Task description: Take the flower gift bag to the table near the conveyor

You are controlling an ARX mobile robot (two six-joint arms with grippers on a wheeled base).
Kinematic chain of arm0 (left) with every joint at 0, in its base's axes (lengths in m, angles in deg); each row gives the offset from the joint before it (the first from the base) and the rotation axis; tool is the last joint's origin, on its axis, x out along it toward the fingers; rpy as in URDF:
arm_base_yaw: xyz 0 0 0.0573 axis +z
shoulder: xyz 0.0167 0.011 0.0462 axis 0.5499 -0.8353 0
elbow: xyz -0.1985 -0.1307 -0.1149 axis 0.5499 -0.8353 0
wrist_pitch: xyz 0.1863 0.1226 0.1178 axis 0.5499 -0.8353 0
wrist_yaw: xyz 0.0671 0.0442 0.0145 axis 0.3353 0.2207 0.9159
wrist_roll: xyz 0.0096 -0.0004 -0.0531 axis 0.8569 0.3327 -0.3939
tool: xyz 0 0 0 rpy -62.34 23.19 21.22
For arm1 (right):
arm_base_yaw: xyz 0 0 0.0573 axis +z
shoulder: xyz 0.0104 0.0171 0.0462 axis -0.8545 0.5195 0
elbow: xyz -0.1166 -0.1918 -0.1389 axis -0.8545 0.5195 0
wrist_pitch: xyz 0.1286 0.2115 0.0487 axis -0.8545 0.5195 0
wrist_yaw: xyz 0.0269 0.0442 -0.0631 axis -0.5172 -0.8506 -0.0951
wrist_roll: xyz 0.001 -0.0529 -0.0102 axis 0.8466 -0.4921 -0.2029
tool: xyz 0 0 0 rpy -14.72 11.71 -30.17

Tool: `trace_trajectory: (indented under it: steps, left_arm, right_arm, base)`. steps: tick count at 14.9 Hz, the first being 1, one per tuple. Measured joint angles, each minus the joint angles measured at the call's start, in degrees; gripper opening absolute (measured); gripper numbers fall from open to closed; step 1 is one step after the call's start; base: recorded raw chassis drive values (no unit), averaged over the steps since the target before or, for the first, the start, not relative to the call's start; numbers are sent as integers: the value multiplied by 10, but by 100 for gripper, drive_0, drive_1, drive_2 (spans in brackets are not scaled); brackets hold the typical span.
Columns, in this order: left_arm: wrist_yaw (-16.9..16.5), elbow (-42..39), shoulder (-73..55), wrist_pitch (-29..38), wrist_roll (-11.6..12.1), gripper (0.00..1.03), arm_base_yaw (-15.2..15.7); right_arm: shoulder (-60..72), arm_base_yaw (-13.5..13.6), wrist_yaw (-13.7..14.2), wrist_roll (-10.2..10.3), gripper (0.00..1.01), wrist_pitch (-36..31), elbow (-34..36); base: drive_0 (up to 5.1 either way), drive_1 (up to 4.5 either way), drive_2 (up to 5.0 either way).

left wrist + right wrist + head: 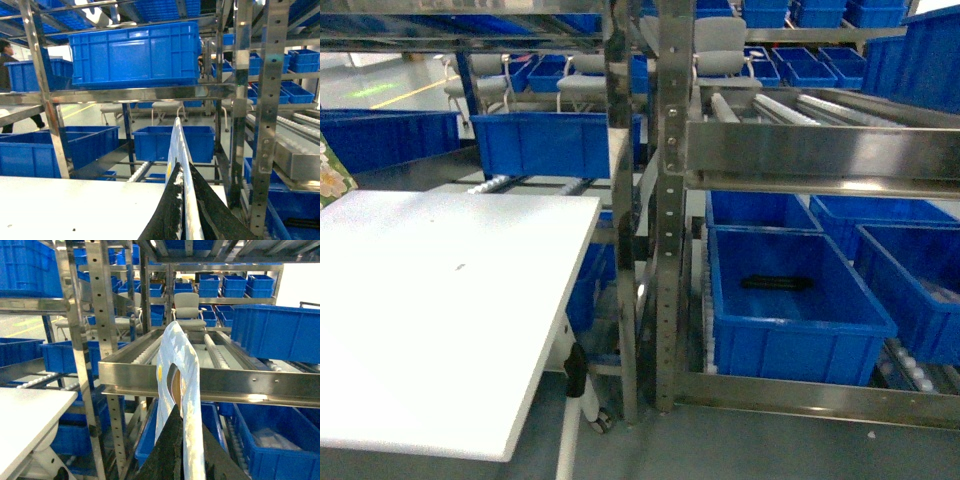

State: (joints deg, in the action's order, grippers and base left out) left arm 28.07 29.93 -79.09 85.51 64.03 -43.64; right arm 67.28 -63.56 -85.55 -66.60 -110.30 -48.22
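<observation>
Conveyor (800, 145) steel fills the right of the head view, roller lanes up top and blue bins (790, 300) stacked under them. The white table (440, 300) spreads across the left, its corner just beside the rack's upright post.

Neither of my arms shows in the head view. Only a flower-printed corner (330, 178) pokes in at the left edge above the table, and I cannot tell what it belongs to.

The wrist cameras fill that in. My right arm is raised and looks level at the roller lanes, with the table edge low on its left. My right pincer (186, 440) is clamped on the flower gift bag (175, 365), which stands upright from between the black fingers (167, 450). It is pale and crinkled, and the handle hole faces the camera.

My left arm sits over the tabletop, facing the rack. My left pincer (184, 197) is closed on a thin paper bag (177, 150) seen edge-on, white and blue with yellow flecks, rising straight from the fingers. I cannot tell whether it is the same bag.
</observation>
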Motion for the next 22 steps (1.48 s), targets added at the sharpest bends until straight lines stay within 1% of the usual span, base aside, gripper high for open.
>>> trace_trajectory:
  steps: [16, 22]
  left_arm:
    - [0, 0, 0, 0, 0, 2, 0]
    - [0, 0, 0, -1, 0, 2, 0]
  right_arm:
    - [1, 0, 0, 0, 2, 0, 0]
    - [0, 0, 0, 0, 2, 1, 0]
  base:
    - [-503, 242, 242]
    - [-463, 383, 90]
